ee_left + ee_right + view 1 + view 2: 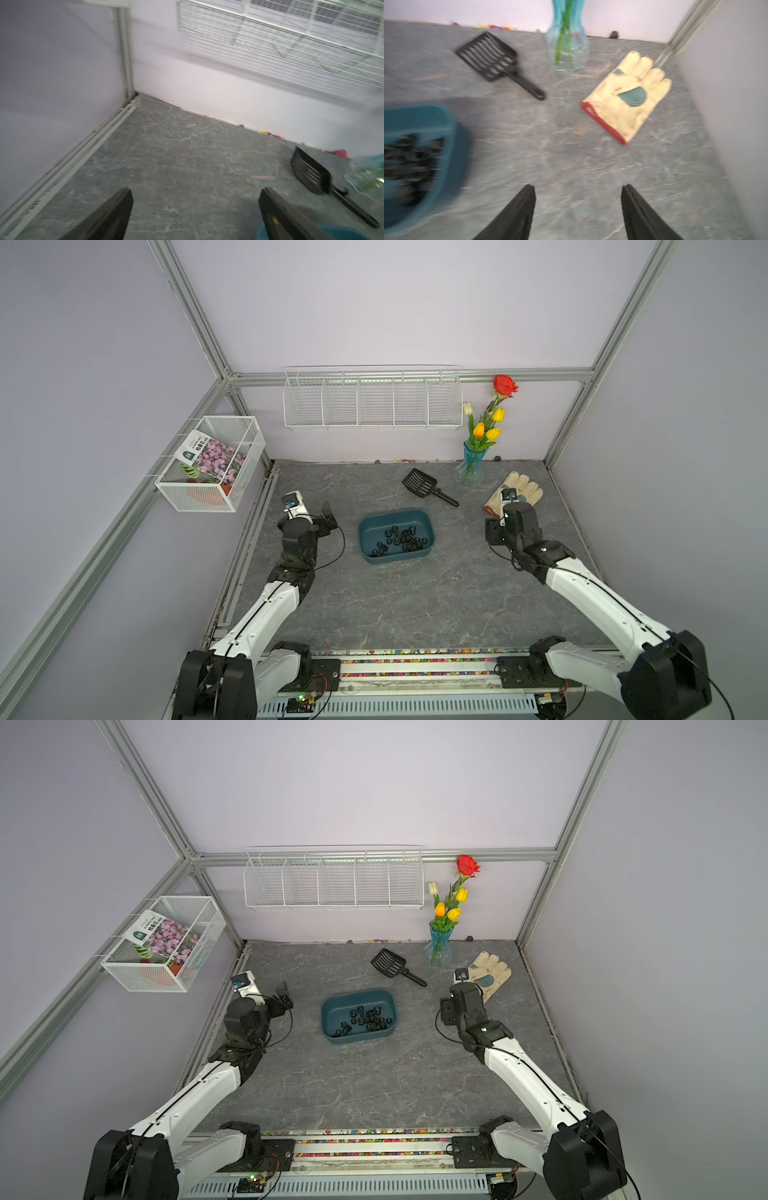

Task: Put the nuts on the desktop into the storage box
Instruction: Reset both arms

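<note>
My left gripper (195,193) and right gripper (578,187) hang open-jawed and empty, and the nuts (401,537) lie in the storage box (365,531) mid-way across the desktop (415,605) with none clearly loose, so I judge it done.

Grey stone-look table (415,605), pale veins, four things resting on it.
The teal storage box (397,557) sits flat near the middle. Behind it and a little to the right lies a black slotted scoop (420,483), apart from the box, its handle pointing to the front right. Just right of the scoop, a blue glass vase (471,472) stands upright near the back wall. Right of the vase a pale yellow glove (528,489) lies flat, fingers toward the back right corner, red cuff toward the front. Small coloured bits (496,26) line the back edge, and a small dark lump (613,34) sits against the wall there.
</note>
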Available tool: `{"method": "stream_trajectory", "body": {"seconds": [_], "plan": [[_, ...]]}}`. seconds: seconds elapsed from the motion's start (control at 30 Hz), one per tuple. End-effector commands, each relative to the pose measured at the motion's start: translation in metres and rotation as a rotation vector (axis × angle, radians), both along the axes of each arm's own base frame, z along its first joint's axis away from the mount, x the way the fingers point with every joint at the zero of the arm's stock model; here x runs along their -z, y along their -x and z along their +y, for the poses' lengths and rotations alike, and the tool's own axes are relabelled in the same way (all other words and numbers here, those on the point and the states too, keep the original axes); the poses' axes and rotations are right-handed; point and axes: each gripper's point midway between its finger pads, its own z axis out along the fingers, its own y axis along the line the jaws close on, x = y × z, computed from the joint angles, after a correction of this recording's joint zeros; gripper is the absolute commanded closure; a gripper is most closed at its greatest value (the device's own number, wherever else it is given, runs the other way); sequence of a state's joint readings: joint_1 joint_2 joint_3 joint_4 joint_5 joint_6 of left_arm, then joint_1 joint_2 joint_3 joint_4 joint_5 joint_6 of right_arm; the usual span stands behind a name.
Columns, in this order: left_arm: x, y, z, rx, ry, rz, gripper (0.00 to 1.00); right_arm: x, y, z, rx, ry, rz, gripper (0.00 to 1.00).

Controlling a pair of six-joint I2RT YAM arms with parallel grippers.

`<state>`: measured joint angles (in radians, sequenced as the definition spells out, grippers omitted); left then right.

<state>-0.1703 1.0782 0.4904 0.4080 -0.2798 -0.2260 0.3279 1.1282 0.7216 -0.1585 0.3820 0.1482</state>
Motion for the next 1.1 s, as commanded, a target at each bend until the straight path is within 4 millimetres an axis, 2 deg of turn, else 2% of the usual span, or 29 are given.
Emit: {"method": "stream_trajectory", "body": {"seconds": [0.0, 0.07, 0.13, 0.27, 0.33, 0.43, 0.5, 0.6, 0.67, 0.73, 0.83, 0.93, 0.97, 1.0, 1.07], "plan": [[0.005, 0.007, 0.021, -0.067, -0.056, -0.075, 0.00, -0.010, -0.015, -0.031, 0.060, 0.106, -0.191, 0.29], [0.008, 0.011, 0.030, -0.097, -0.093, -0.097, 0.00, 0.008, -0.012, -0.045, 0.085, 0.109, -0.187, 0.29], [0.016, 0.011, 0.038, -0.117, -0.111, -0.080, 0.00, 0.017, -0.011, -0.052, 0.100, 0.087, -0.220, 0.29], [0.028, 0.016, 0.062, -0.180, -0.080, -0.119, 0.00, 0.026, -0.020, -0.051, 0.072, 0.037, -0.334, 0.29], [0.028, 0.021, 0.069, -0.180, -0.051, -0.148, 0.00, 0.036, -0.027, -0.050, 0.060, 0.021, -0.334, 0.29], [0.022, 0.022, 0.068, -0.165, -0.057, -0.180, 0.00, 0.060, -0.038, -0.045, 0.023, 0.014, -0.283, 0.29], [0.026, 0.019, 0.061, -0.116, -0.063, -0.160, 0.00, 0.076, -0.048, -0.040, -0.010, 0.008, -0.275, 0.29], [0.037, 0.018, 0.053, -0.070, -0.071, -0.101, 0.00, 0.077, -0.050, -0.060, 0.068, -0.043, -0.244, 0.28], [0.046, 0.024, 0.057, -0.093, -0.067, -0.100, 0.00, 0.078, -0.050, -0.061, 0.071, -0.045, -0.219, 0.25], [0.059, 0.024, 0.057, -0.094, -0.075, -0.091, 0.00, 0.078, -0.050, -0.061, 0.071, -0.043, -0.227, 0.01], [0.081, 0.004, 0.047, -0.025, -0.088, -0.040, 0.00, 0.078, -0.050, -0.061, 0.071, -0.043, -0.223, 0.01], [0.094, -0.021, 0.029, 0.079, -0.150, 0.011, 0.00, 0.078, -0.050, -0.061, 0.070, -0.042, -0.219, 0.01], [0.098, -0.027, 0.029, 0.080, -0.146, 0.060, 0.00, 0.078, -0.050, -0.061, 0.071, -0.042, -0.219, 0.01], [0.100, -0.028, 0.030, 0.078, -0.122, 0.109, 0.00, 0.078, -0.050, -0.061, 0.071, -0.042, -0.219, 0.01], [0.095, -0.027, 0.029, 0.078, -0.142, 0.047, 0.00, 0.078, -0.050, -0.061, 0.071, -0.041, -0.218, 0.01]]}}
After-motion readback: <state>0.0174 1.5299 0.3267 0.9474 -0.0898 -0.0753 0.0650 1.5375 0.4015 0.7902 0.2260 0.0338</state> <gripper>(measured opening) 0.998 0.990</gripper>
